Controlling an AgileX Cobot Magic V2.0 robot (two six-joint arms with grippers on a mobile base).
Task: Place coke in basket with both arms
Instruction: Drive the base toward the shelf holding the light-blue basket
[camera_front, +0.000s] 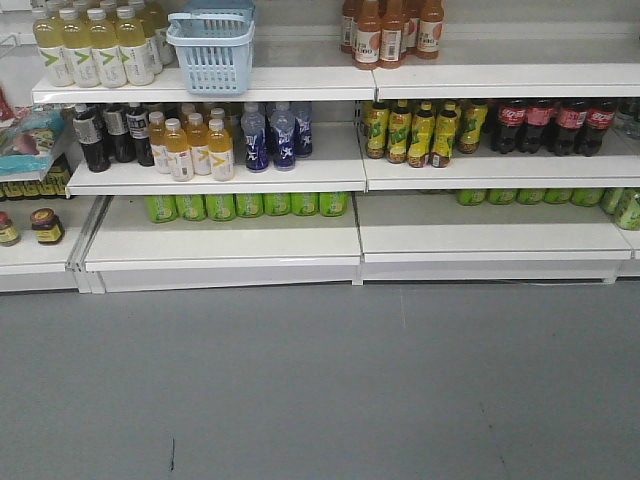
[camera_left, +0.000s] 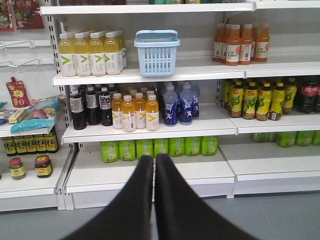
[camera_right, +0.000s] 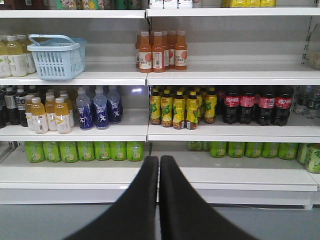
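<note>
Task not begun: coke on middle shelf, right of frame; basket on upper shelf, upper left. Jaws of left gripper and right gripper clenched, holding nothing. Pick and placement remain.

Orange bottles: white label reads roughly "C100". Red labels on coke: white script logo, too small to spell out. Other labels unreadable.

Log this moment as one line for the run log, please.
left gripper: shut, empty | right gripper: shut, empty | coke: untouched, middle shelf, right | basket: upper shelf, left
</note>
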